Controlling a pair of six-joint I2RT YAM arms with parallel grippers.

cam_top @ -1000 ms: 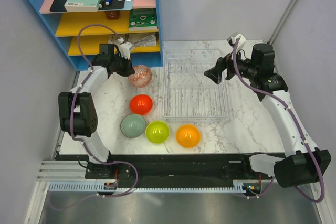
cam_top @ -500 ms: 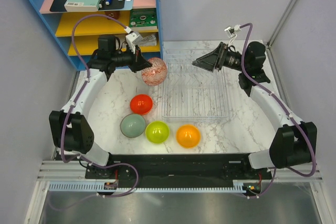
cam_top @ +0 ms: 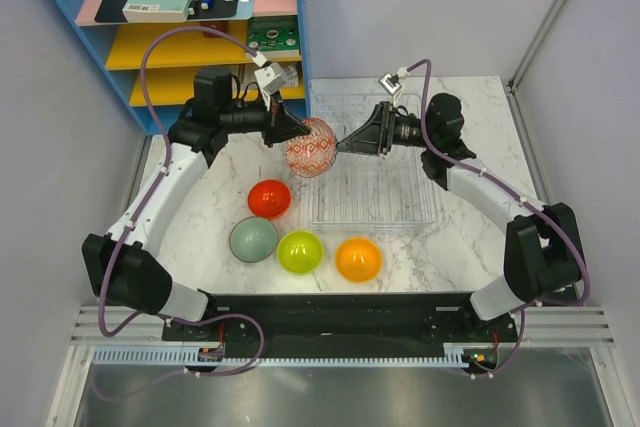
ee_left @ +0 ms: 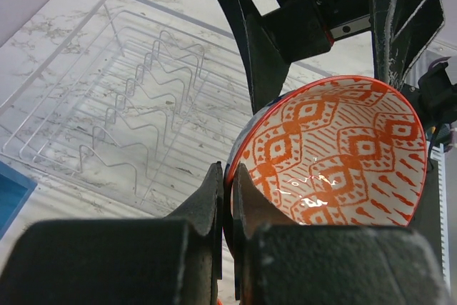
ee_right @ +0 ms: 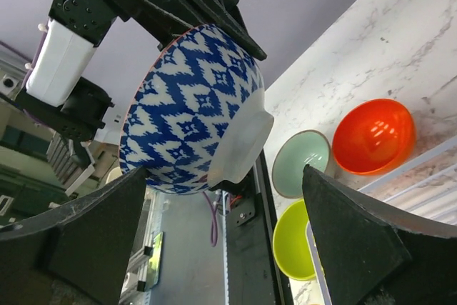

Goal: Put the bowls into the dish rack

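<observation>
The patterned bowl (cam_top: 311, 147) hangs tilted in the air over the left edge of the dish rack (cam_top: 400, 197). The left fingers (cam_top: 288, 128) are pinched shut on its rim, one inside and one outside. The right fingers (cam_top: 352, 141) are spread wide and face its blue zigzag underside; whether they touch it I cannot tell. The bowl looks like glazed ceramic: stiff, smooth, probably slippery, fairly heavy for its size, and likely to chip if knocked on the rack's ribs. A single rim pinch lets it swing, so a second hold on the far rim seems safest. The red bowl (cam_top: 269, 198), grey-green bowl (cam_top: 253, 239), lime bowl (cam_top: 299, 251) and orange bowl (cam_top: 358, 259) sit on the surface (cam_top: 450, 247).
</observation>
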